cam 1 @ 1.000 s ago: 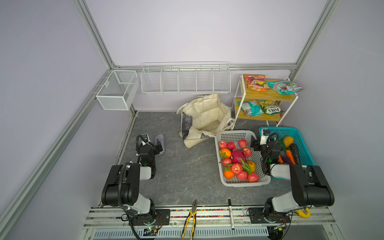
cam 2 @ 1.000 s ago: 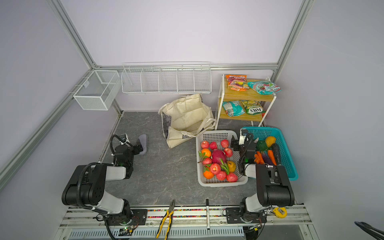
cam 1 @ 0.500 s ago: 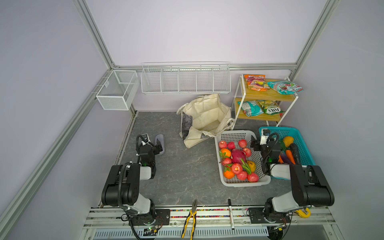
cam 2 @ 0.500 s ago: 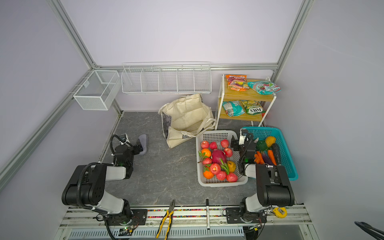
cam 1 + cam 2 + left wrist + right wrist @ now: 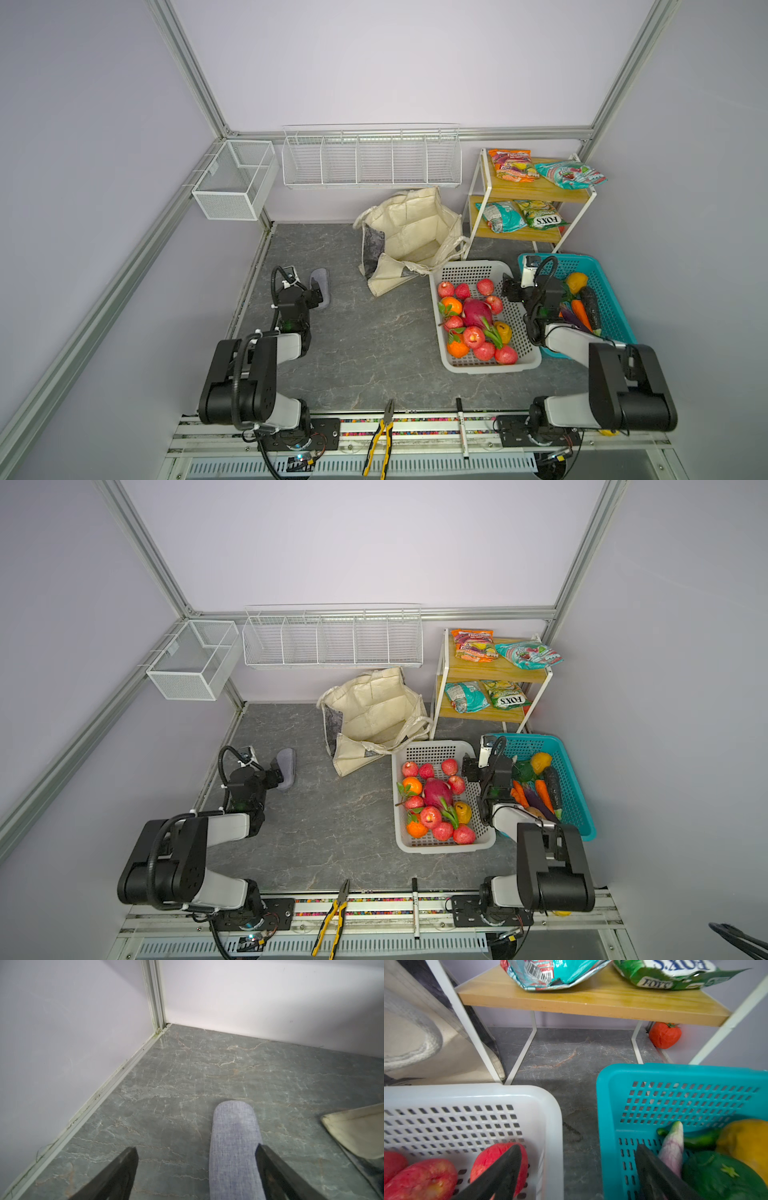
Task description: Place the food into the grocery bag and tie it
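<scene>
Grocery bag (image 5: pixel 409 232) lies open — food (image 5: pixel 477 311) sits in white basket (image 5: pixel 469 266) beside it.

bright even light, soft shadows, wide-angle distortion

The cream canvas grocery bag (image 5: pixel 409 232), with dark grey marbled panels, slumps open-mouthed and untied at the back of the table (image 5: pixel 374 332), touching the white basket (image 5: pixel 490 368). Red fruits (image 5: pixel 473 336), oranges (image 5: pixel 452 306) and a magenta dragon fruit (image 5: pixel 477 312) lie in that basket. A carrot (image 5: pixel 578 312), aubergine (image 5: pixel 590 305) and yellow pepper (image 5: pixel 577 281) lie in the teal basket (image 5: pixel 582 262), four glossy snack packets (image 5: pixel 512 165) lie flat on the wooden shelves (image 5: pixel 536 191), and a red vegetable (image 5: pixel 664 1035) sits beneath them.
</scene>
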`<state>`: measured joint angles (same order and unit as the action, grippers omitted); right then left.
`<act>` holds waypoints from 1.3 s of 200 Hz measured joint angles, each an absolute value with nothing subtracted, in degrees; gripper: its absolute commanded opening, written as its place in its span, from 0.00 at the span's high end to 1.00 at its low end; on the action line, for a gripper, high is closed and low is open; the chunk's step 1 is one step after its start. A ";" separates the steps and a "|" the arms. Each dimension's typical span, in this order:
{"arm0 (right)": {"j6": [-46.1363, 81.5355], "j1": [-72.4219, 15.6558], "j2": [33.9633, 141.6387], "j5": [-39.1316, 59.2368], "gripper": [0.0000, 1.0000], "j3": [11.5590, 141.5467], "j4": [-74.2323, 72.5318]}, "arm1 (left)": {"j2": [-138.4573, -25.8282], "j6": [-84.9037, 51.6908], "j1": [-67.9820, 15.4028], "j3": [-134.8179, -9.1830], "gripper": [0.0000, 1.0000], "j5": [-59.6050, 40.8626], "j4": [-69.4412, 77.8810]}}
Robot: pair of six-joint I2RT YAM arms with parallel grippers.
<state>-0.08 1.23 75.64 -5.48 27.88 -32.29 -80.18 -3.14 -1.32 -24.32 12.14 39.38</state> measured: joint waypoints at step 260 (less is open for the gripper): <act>91.59 -39.77 88.42 -8.45 0.07 91.98 45.84 | -61.43 -38.74 -23.97 -78.52 0.30 13.96 -48.49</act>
